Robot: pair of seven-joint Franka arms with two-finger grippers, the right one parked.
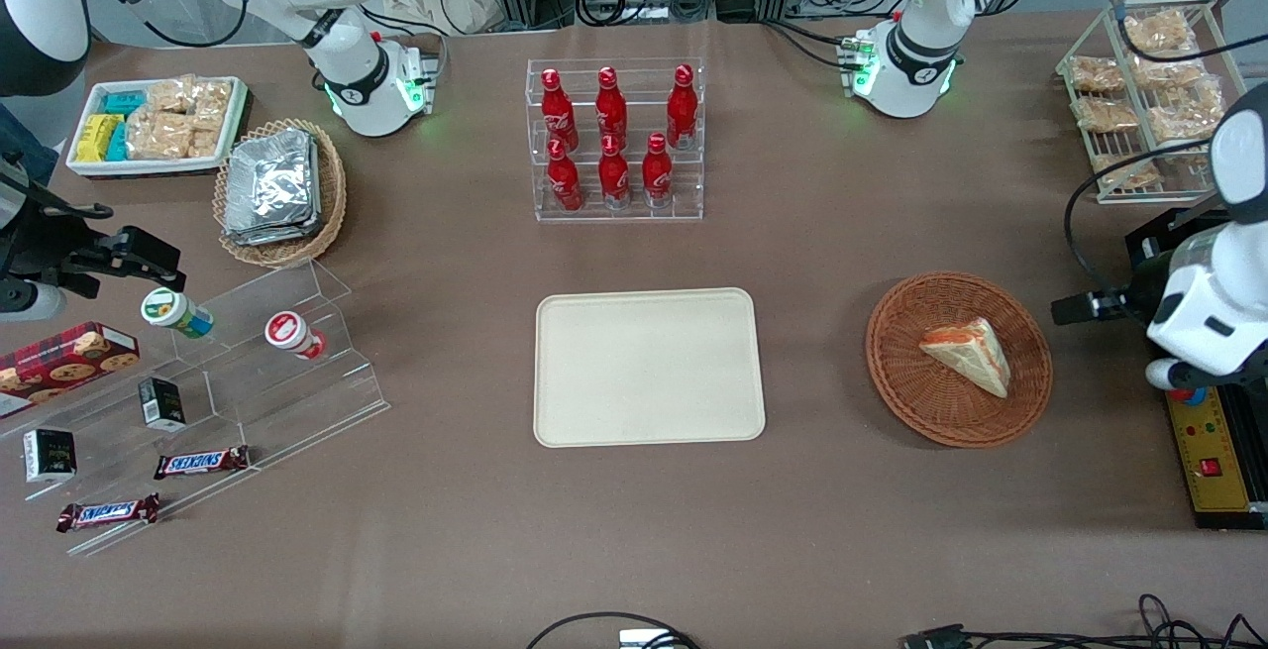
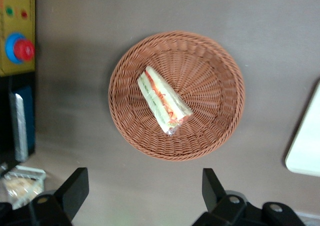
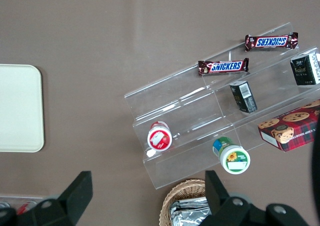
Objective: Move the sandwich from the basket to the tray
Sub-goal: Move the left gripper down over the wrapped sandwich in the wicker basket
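Wrapped sandwich lying in basket; tray beside, seemingly bare

I am counting one sandwich in one reddish basket, one cream tray, six red bottles, two Snickers bars, and one gripper, fingers spread, hovering beside the basket.
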